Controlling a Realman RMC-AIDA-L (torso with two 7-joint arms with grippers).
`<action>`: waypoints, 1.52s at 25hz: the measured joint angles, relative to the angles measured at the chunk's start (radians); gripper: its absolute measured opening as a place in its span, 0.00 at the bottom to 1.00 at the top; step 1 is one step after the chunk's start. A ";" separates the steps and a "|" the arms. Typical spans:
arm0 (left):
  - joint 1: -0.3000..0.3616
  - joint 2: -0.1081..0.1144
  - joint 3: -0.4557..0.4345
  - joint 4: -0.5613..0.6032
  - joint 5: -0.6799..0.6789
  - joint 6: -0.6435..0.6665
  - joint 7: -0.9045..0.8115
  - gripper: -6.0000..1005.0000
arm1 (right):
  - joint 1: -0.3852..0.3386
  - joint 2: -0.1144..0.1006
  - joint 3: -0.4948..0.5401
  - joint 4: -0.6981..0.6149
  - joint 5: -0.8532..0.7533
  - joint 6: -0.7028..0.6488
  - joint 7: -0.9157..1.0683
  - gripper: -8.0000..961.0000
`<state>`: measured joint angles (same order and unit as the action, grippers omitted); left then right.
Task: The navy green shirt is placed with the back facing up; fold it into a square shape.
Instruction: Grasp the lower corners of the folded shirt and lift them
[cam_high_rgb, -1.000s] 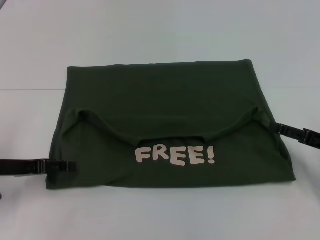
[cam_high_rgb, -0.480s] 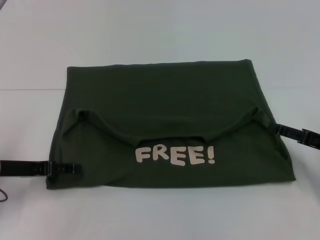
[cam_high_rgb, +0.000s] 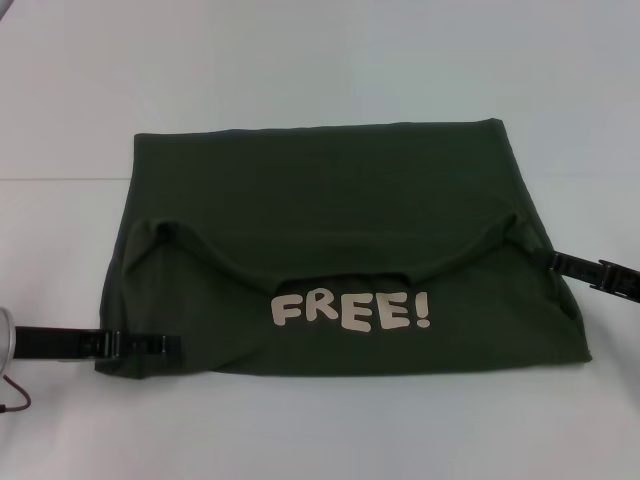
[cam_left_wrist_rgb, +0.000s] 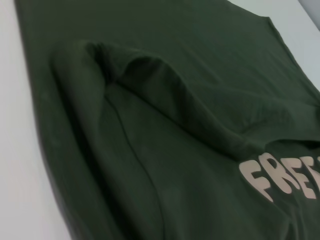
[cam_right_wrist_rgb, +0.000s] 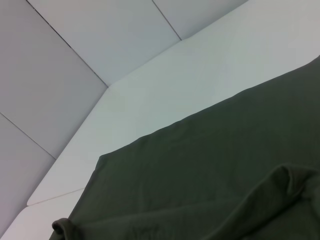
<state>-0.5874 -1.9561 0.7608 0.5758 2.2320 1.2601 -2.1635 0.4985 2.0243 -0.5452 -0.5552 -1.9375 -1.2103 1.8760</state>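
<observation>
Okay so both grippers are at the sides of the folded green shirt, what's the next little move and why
Probably close both grippers on the shirt's side edges. The left gripper lies at the near left corner of the navy green shirt, the right gripper at its right edge beside the bunched sleeve. The shirt is wider than deep, with the FREE! print showing, so another fold seems needed.

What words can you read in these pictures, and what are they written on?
"FREE!" in pale chunky letters on the folded dark green shirt, near its front edge, in the head view.
"FRE", the start of the same word, cut off at the picture's edge, in the left wrist view.
No other writing shows.
</observation>
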 joint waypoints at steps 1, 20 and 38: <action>-0.002 0.000 0.000 0.000 0.000 0.004 0.000 0.84 | 0.000 0.000 0.000 0.000 0.000 0.000 0.000 0.96; -0.005 -0.001 -0.002 0.012 0.045 -0.045 -0.006 0.83 | 0.002 0.005 -0.011 0.000 0.000 -0.001 0.000 0.96; -0.022 -0.011 0.000 0.004 0.049 -0.030 -0.002 0.82 | 0.005 0.006 -0.010 0.000 0.000 0.000 0.000 0.96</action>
<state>-0.6093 -1.9674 0.7609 0.5798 2.2811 1.2302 -2.1654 0.5031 2.0299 -0.5552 -0.5553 -1.9373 -1.2102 1.8760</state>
